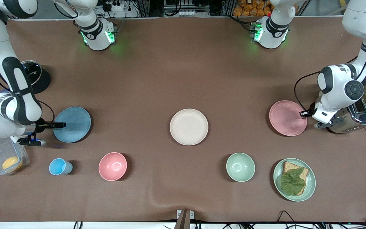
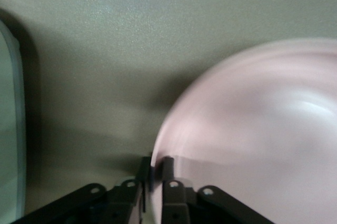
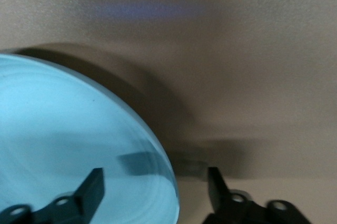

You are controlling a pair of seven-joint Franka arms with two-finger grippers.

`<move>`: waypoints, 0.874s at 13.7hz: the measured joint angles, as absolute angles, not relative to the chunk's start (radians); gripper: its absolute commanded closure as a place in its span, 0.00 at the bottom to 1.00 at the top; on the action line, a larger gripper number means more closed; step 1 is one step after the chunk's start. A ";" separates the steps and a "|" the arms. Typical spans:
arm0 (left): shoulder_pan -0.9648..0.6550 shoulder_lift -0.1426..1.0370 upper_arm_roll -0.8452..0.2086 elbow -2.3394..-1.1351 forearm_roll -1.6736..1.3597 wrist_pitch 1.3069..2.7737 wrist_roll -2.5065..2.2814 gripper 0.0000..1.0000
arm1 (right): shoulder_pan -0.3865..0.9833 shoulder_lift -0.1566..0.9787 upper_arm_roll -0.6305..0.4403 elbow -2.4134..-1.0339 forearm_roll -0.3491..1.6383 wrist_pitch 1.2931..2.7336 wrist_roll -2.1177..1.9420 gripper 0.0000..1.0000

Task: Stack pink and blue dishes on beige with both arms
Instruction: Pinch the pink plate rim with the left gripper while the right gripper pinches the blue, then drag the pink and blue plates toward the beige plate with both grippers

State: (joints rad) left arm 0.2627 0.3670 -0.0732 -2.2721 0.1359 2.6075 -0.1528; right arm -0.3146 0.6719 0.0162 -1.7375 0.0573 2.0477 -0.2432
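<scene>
Here the beige plate [image 1: 189,127] sits mid-desk with bare desk [image 1: 183,73] all around it. The blue plate [image 1: 72,124] lies toward the right arm's end, its rim between the spread fingers of the right pincer [image 1: 56,125]. The pink plate [image 1: 288,118] lies toward the left arm's end, just beside a toaster [image 1: 357,117]. The left wrist view shows the left pincer [image 2: 156,167] closing on the pink rim.

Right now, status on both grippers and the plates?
Left gripper closing on pink plate rim. Right gripper open, straddling blue plate edge. Beige plate bare, mid-table. Only that plate directly between the other two.
</scene>
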 measured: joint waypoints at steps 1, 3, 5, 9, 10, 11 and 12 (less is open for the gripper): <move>0.263 0.363 -0.074 -2.272 0.136 2.608 -0.153 1.00 | -0.315 0.672 0.016 -1.738 0.060 2.047 -0.243 0.92; 0.263 0.363 -0.074 -2.272 0.136 2.608 -0.153 1.00 | -0.315 0.672 0.016 -1.738 0.064 2.047 -0.243 0.99; 0.263 0.362 -0.076 -2.272 0.136 2.608 -0.151 1.00 | -0.317 0.672 0.016 -1.737 0.065 2.047 -0.243 1.00; 0.263 0.332 -0.111 -2.264 0.136 2.608 -0.149 1.00 | -0.319 0.665 0.016 -1.730 0.071 2.023 -0.255 1.00; 0.263 0.317 -0.125 -2.263 0.136 2.606 -0.149 1.00 | -0.319 0.664 0.016 -1.727 0.072 2.015 -0.264 1.00; 0.263 0.300 -0.140 -2.263 0.136 2.604 -0.149 1.00 | -0.319 0.664 0.017 -1.724 0.072 2.004 -0.267 1.00; 0.263 0.285 -0.154 -2.262 0.136 2.602 -0.149 1.00 | -0.319 0.664 0.018 -1.719 0.072 1.989 -0.268 1.00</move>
